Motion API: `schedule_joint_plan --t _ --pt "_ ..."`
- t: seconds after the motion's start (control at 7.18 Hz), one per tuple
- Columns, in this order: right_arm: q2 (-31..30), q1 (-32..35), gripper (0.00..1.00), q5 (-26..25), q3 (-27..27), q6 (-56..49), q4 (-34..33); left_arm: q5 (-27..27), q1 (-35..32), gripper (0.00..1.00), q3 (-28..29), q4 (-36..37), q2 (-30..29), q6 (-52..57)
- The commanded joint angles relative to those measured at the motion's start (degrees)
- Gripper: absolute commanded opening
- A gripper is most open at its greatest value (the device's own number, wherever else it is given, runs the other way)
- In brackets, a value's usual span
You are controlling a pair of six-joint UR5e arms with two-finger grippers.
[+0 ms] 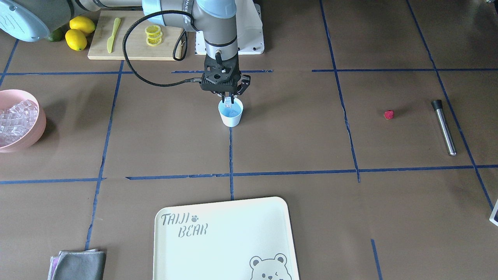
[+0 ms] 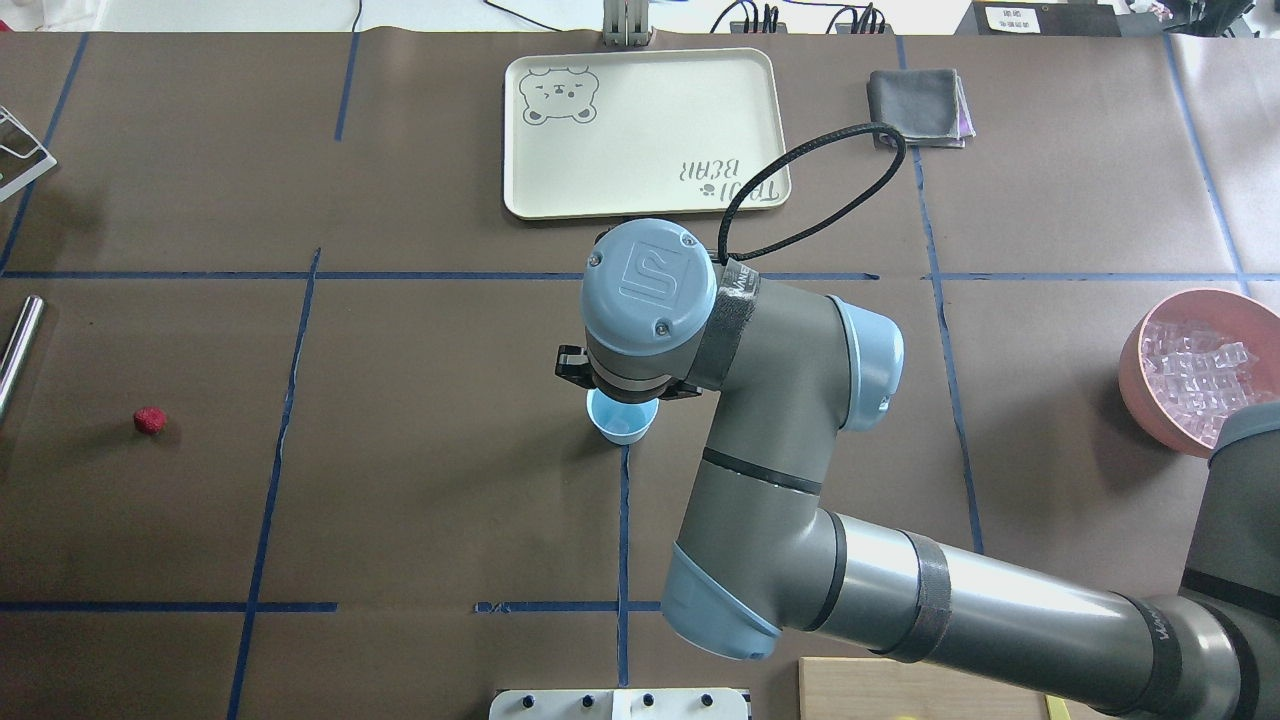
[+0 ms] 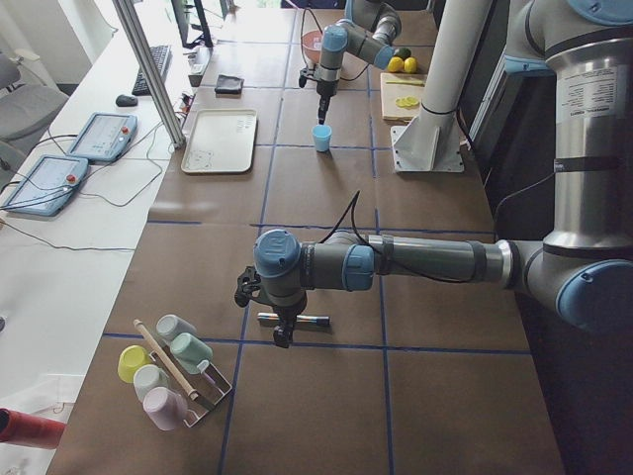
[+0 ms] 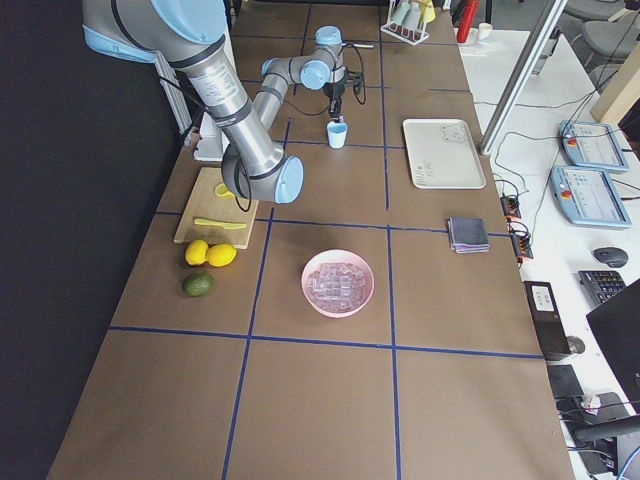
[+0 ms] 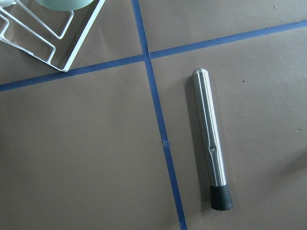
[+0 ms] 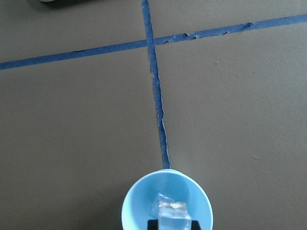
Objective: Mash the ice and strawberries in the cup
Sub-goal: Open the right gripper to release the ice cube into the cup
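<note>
One cube: we logged a single ice cube [image 6: 169, 211] pinched in the right gripper [image 1: 228, 100], over the cup [image 1: 231, 116] mouth.
Cup: stood on a blue tape line [image 6: 156, 96], bare table [image 1: 163, 128] all round.
Strawberry [image 1: 388, 114]: lay well apart from the cup, near the muddler [image 1: 444, 127].
Left gripper [image 3: 282, 334]: hovered by the muddler; it was fully open.
Views: front and right-wrist showed the cube; overhead hid it under the right arm [image 2: 760, 380].

6 cups [image 1: 231, 118], 1 strawberry [image 1: 388, 114], 1 steel rod [image 1: 444, 127], 1 tray [image 1: 225, 241], 1 pink bowl [image 1: 39, 128], 2 lemons [image 1: 82, 25] — ice cubes [image 1: 15, 120] uncountable.
</note>
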Motion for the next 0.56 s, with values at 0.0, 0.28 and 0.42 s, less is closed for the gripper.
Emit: schedule_joint_plan --t 0.0,0.28,0.42 --pt "0.0 -0.5 0.99 -1.5 0.0 -0.2 0.3 0.0 0.0 1.00 0.1 0.0 0.0 0.0" --pt "0.0 -0.5 0.99 -1.6 0.1 -0.3 0.3 0.0 0.0 1.00 0.2 0.0 0.0 0.0" --pt "-0.1 -0.4 0.99 -1.6 0.2 -0.5 0.3 0.0 0.0 1.00 0.2 0.0 0.0 0.0"
